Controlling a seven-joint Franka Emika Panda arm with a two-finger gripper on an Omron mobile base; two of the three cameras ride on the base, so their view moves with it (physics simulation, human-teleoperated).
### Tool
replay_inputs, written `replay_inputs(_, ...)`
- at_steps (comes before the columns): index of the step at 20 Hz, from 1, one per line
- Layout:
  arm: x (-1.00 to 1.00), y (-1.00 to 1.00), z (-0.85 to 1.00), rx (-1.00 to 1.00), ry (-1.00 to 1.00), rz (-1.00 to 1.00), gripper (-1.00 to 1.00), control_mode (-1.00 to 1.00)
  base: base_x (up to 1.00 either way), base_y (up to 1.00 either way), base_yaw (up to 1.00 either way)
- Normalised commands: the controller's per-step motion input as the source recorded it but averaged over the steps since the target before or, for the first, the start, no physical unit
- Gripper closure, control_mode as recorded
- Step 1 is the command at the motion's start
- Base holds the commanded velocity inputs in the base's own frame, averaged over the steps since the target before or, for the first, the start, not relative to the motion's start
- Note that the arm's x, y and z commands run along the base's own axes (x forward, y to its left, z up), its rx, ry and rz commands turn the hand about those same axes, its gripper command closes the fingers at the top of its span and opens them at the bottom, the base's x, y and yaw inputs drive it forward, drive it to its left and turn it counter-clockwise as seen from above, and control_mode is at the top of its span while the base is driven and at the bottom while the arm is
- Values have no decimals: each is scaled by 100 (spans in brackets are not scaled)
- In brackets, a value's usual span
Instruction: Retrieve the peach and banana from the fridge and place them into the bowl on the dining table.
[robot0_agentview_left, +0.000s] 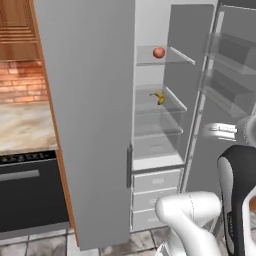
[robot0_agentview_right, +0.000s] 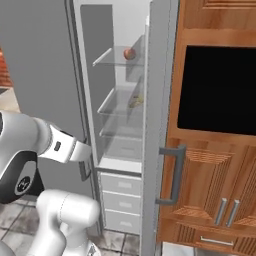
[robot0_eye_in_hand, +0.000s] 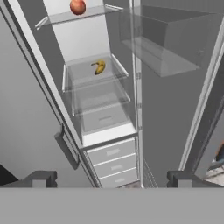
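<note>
Inside the open fridge (robot0_agentview_left: 150, 125), peach (robot0_eye_in_hand: 77, 6) on top glass shelf, banana (robot0_eye_in_hand: 100, 67) one shelf below, white drawers (robot0_eye_in_hand: 113, 164) underneath, swung-out door (robot0_eye_in_hand: 175, 87) flanks the right, gripper (robot0_eye_in_hand: 111, 178) spread wide, empty, outside

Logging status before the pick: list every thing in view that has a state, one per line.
fridge: right door open, left door shut
peach: on the upper glass shelf, untouched
banana: on the shelf below the peach, untouched
white drawers: all shut
hand: open, empty, outside the fridge
</note>
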Motion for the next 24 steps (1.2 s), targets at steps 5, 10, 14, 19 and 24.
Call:
replay_inputs(5, 0, 0, 0, 0, 0, 0, -100, 100, 61, 9, 0)
replay_inputs(10, 0, 0, 0, 0, 0, 0, -100, 100, 46, 12, -3)
replay_inputs(14, 0, 0, 0, 0, 0, 0, -100, 100, 34, 0, -4)
replay_inputs(19, 0, 0, 0, 0, 0, 0, -100, 100, 42, 1, -5)
replay_inputs(24, 0, 0, 0, 0, 0, 0, -100, 100, 42, 8, -6)
